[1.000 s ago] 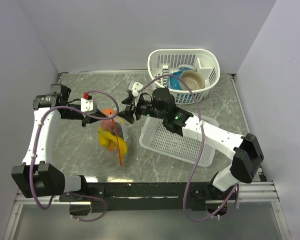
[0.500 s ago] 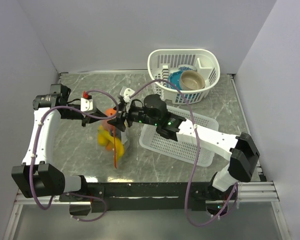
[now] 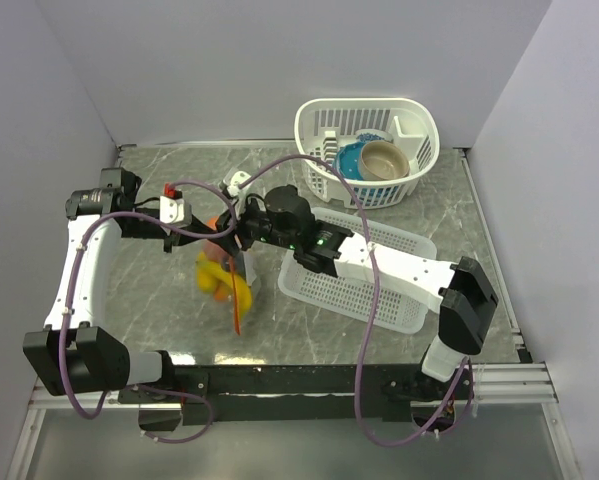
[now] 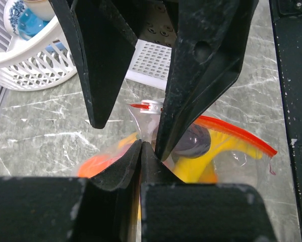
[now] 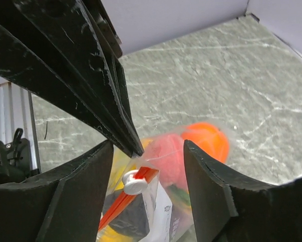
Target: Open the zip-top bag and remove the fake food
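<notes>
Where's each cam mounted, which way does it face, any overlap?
Top external: above, behind the bases, looking down at the table; left arm and right arm show.
Left wrist: behind the left gripper, shut on the bag; right gripper shows up top.
Right wrist: behind the open right gripper, facing the bag's slider.
Shared: the bag, in all three.

legible text: none in any view | zip-top bag [image 3: 229,275]: no readable print

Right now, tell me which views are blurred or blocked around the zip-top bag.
Top external: zip-top bag smeared, the rest sharp. Left wrist: right gripper's fingers crowd the top, bag crisp. Right wrist: orange fruit soft, white zipper slider sharper.
</notes>
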Motion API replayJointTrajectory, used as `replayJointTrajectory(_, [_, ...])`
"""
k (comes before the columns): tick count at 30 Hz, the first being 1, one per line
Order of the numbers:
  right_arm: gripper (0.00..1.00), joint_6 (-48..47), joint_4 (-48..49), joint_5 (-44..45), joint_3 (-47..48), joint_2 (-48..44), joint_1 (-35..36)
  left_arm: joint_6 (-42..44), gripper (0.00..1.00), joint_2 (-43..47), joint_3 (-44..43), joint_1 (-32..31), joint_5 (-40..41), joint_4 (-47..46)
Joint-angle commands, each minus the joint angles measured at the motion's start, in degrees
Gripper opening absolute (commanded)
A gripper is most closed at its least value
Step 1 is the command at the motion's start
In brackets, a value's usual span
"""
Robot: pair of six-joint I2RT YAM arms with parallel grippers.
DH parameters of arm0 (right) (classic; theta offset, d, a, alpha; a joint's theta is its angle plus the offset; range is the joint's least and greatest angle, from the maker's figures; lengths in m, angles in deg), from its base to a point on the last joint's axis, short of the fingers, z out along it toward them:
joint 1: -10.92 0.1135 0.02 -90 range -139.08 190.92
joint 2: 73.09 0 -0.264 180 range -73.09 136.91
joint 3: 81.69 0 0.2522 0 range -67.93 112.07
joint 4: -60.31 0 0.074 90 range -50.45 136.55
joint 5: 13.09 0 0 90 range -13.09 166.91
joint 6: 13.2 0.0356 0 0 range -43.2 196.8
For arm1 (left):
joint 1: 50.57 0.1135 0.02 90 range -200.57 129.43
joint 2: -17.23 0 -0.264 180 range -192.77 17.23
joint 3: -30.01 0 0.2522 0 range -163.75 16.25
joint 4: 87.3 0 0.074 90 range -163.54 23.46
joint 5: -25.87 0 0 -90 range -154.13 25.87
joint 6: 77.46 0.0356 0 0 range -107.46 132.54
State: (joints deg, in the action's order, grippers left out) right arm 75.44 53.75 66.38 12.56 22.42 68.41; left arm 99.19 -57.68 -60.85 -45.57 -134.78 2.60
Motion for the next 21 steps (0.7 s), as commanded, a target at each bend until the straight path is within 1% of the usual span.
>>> replayJointTrajectory(1, [0.63,0.5,0.3,4.2,1.5,-2.1,0.3,1.9,0.09,-0.1,0.4,-0.2,-3.2,2.4])
replayJointTrajectory(4, [0.56,0.8,0.7,5.1,0.5,-3.0,0.3,2.1,0.09,-0.3,0.5,-0.2,-3.4,2.3])
replayJointTrajectory(7, [0.43,1.0,0.7,5.5,0.0,-3.7,0.3,2.5,0.09,-0.4,0.7,-0.2,-3.4,2.3])
replayJointTrajectory(8, [0.35,1.1,0.5,5.6,0.1,-3.7,0.3,2.7,0.09,-0.5,0.8,-0.2,-3.4,2.3])
replayJointTrajectory(9, [0.31,1.2,0.4,5.8,0.2,-3.8,0.3,2.4,0.09,-0.5,1.0,-0.2,-3.3,2.0])
replayJointTrajectory(10, [0.23,1.1,-0.2,5.7,0.3,-4.0,0.3,2.1,0.09,-0.4,1.1,-0.2,-3.3,1.7])
replayJointTrajectory(12, [0.14,1.1,-0.6,6.0,0.5,-4.4,0.3,0.6,0.09,-0.3,1.4,-0.2,-3.5,0.2])
replayJointTrajectory(13, [0.08,0.8,-0.9,6.1,0.6,-4.4,0.3,0.4,0.09,-0.4,1.5,-0.2,-3.8,-0.4])
replayJointTrajectory(14, [0.06,0.7,-1.0,6.1,1.0,-4.4,0.3,0.4,0.12,-0.5,1.6,-0.2,-4.1,-0.9])
replayJointTrajectory(15, [0.04,0.3,-1.4,6.1,1.4,-4.4,0.3,0.0,0.19,-0.8,1.5,-0.2,-4.5,-1.2])
replayJointTrajectory(16, [0.00,-0.6,-2.7,6.1,2.0,-3.9,0.3,0.1,0.31,-1.2,1.3,-0.2,-4.9,-1.0])
replayJointTrajectory(17, [0.00,-1.4,-3.4,5.7,3.5,-3.7,0.3,0.4,0.73,-1.6,0.8,-0.2,-5.8,-0.6])
replayJointTrajectory(18, [0.00,-2.1,-4.2,5.3,4.2,-3.2,0.3,1.8,0.93,-2.2,-0.4,-0.2,-6.2,1.2])
replayJointTrajectory(19, [0.00,-4.0,-6.0,5.0,5.1,-2.8,0.2,2.5,0.99,-3.4,-1.3,-0.2,-6.9,2.0])
replayJointTrajectory(21, [0.00,-5.7,-8.1,3.5,8.1,-1.6,-0.2,1.7,0.99,-4.8,-3.7,-0.2,-8.6,2.5])
